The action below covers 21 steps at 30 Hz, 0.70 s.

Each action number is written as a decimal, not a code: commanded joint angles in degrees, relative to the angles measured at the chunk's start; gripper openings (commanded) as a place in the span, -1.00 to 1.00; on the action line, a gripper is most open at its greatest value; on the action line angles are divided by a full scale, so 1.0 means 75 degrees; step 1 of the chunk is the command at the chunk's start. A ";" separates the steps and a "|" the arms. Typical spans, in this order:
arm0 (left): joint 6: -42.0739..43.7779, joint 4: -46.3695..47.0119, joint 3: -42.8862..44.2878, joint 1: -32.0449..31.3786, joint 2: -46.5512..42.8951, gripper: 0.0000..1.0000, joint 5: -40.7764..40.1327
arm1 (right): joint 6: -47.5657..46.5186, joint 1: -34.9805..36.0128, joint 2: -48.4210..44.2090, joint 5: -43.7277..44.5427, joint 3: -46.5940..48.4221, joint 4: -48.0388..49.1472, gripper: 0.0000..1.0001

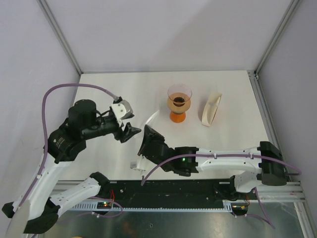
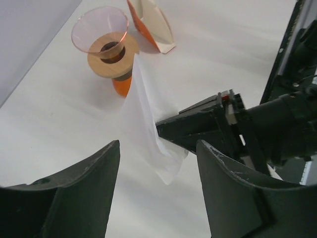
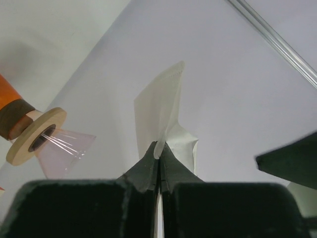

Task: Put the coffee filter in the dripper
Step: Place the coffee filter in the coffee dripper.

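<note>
Right claw (image 3: 159, 148): shut tight on the coffee filter (image 3: 158, 109), with the paper pinched at its lower edge between the fingertips.
Coffee filter: held in the air above the bench (image 1: 109, 94), clear of the surface. It is seen as a thin white sheet standing up out of the claw, one corner uppermost and a fold bulging to the side.
Filter position: just to the near-left of the dripper (image 1: 179, 94), with no contact seen between them.
Dripper: a clear pinkish funnel, upright, seated through a flat brown ring (image 2: 111, 57) on top of an orange beaker (image 2: 121, 85) at mid bench. Nothing is seen inside it.
Left claw (image 2: 158, 148): wide open, nothing gripped. It is pointed toward the right claw from the left and held close beside it. The filter's lower corner is seen between the open fingers in the left wrist view, and whether paper and fingers touch cannot be told.
Filter bundle (image 1: 211, 109): a cream stack lying on its side on the bench, just right of the beaker.
</note>
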 commanded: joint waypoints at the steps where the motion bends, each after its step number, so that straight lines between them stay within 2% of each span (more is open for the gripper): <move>1: 0.0419 0.0104 -0.0257 -0.0288 0.0154 0.36 -0.0858 | -0.0217 0.0016 0.0018 0.0060 0.0569 0.0555 -1.00; 6: 0.0505 0.0162 -0.0333 -0.0469 0.0364 0.34 -0.1171 | -0.0181 0.0029 0.0040 -0.0095 0.0658 0.0543 -1.00; 9: 0.0554 0.0211 -0.0322 -0.0492 0.0493 0.22 -0.1394 | -0.0156 0.0055 0.0036 -0.0162 0.0663 0.0567 -1.00; 12: 0.0551 0.0273 -0.0206 -0.0541 0.0608 -0.08 -0.1447 | -0.0116 0.0064 0.0029 -0.0255 0.0654 0.0570 -1.00; 18: 0.0565 0.0292 -0.0123 -0.0558 0.0696 -0.89 -0.1390 | 0.0137 0.0042 -0.0005 -0.0492 0.0652 0.0478 -1.00; 20: 0.0656 0.0296 -0.0018 -0.0559 0.0728 -0.97 -0.1561 | 0.0364 -0.0014 -0.0022 -0.0635 0.0661 0.0323 -1.00; 21: 0.0960 0.0340 0.0214 -0.0563 0.0798 -0.98 -0.2053 | 0.0794 -0.0115 0.0007 -0.0770 0.0756 -0.0068 -1.00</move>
